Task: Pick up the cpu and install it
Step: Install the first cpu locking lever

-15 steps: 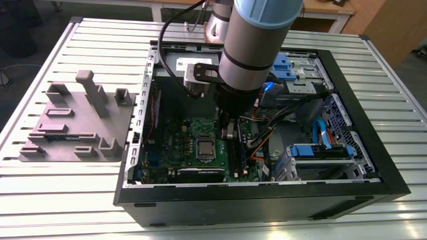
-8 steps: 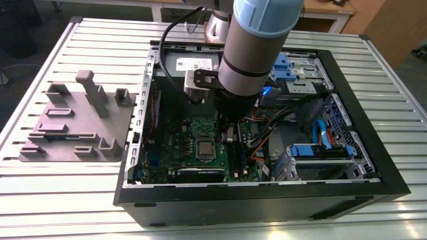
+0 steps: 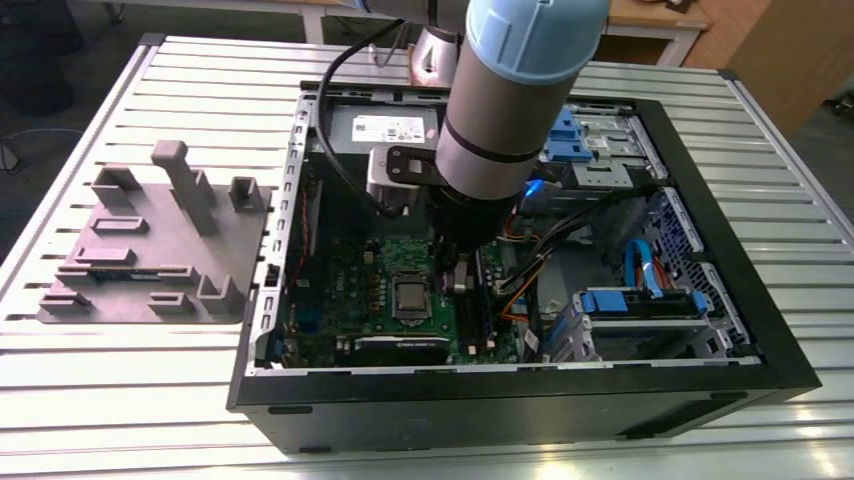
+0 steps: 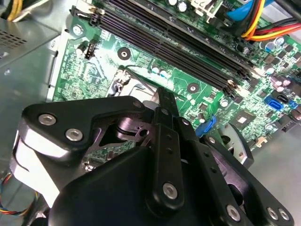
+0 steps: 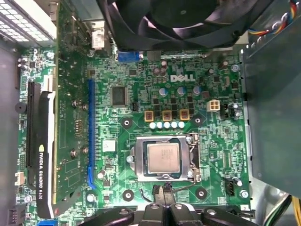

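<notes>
The cpu (image 5: 163, 158), a small silvery square chip, lies flat inside the metal-framed socket (image 5: 136, 162) on the green motherboard (image 5: 141, 94). In the exterior view the cpu (image 3: 407, 297) shows as a pale square in the board's middle. My gripper (image 5: 165, 190) hovers just beside the socket's edge, its fingertips drawn together with nothing between them. In the second wrist view the gripper (image 4: 165, 96) points down at the board beside the socket frame (image 4: 127, 77). The exterior view puts the gripper (image 3: 461, 272) low inside the open computer case, just to the cpu's right.
The black computer case (image 3: 534, 400) walls in the work area. A grey moulded tray (image 3: 147, 250) sits on the slatted table at the exterior view's left. A graphics card (image 5: 40, 150), memory slots (image 4: 178, 42), a fan (image 5: 178, 19) and cable bundles (image 3: 521, 285) surround the socket.
</notes>
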Available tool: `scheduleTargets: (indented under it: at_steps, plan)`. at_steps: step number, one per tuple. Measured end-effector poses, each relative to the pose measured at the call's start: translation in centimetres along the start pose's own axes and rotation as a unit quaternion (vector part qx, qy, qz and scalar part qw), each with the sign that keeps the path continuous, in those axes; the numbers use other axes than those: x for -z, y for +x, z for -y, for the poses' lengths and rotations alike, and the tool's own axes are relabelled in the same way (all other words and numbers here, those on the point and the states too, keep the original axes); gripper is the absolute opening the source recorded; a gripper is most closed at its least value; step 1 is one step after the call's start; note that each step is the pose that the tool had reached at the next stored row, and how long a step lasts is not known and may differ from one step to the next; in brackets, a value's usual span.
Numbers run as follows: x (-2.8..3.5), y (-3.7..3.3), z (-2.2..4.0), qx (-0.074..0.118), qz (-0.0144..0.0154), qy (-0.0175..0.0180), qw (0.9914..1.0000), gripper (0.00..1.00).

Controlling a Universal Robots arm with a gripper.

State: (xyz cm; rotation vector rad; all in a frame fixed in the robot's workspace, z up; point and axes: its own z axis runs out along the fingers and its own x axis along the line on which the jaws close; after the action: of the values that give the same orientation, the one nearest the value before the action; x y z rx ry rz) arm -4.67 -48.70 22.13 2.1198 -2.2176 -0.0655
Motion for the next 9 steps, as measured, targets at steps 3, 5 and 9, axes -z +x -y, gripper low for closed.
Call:
scheduleTargets:
  at_steps: [3, 5, 9]
  plan:
    - [-0.09, 0.2, 0.0, 0.001, -0.0001, 0.0001, 1.0, 0.1]
    - [-0.18, 0.21, 0.01, 0.003, -0.0001, 0.0005, 1.0, 0.1]
    - [-0.3, 0.26, 0.0, 0.008, -0.0005, 0.0041, 0.99996, 0.1]
